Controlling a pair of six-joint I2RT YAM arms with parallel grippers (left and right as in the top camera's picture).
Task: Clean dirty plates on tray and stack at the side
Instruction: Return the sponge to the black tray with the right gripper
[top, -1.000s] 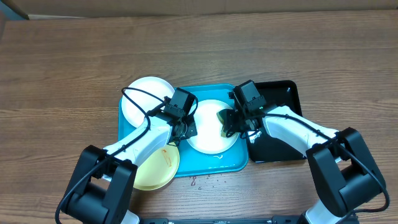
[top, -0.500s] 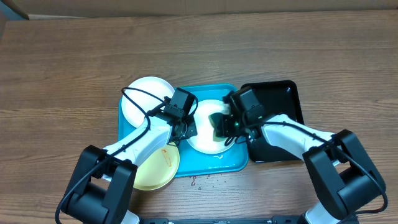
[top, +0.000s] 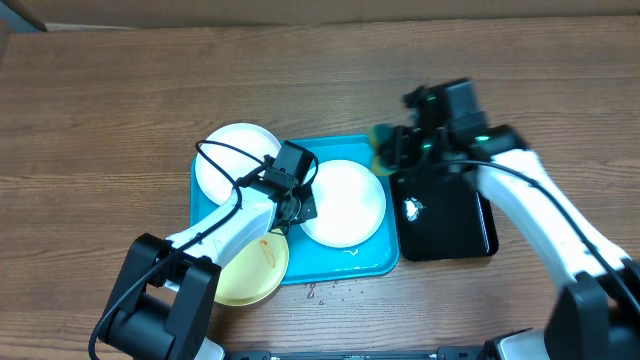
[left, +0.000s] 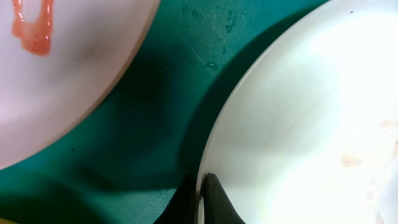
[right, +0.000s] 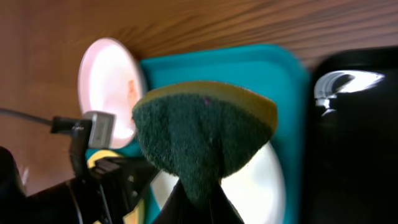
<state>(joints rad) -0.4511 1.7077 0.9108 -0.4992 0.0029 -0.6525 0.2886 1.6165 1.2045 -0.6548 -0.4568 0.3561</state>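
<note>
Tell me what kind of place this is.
Likely a robotics lab bench staged for dishwashing, not a real kitchen: a wooden table, a white plate on a blue tray, and a sponge in the right gripper.

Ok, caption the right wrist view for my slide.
Right hand grips a green sponge, with blue tray and white plate beyond.

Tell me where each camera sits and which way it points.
Overhead: above the table, looking down; left arm and right arm show.
Left wrist: close over the blue tray, facing the middle white plate, its rim in the left gripper.
Right wrist: raised, looking down past the sponge in the right gripper.
Shared: all three show tray and plate.
</note>
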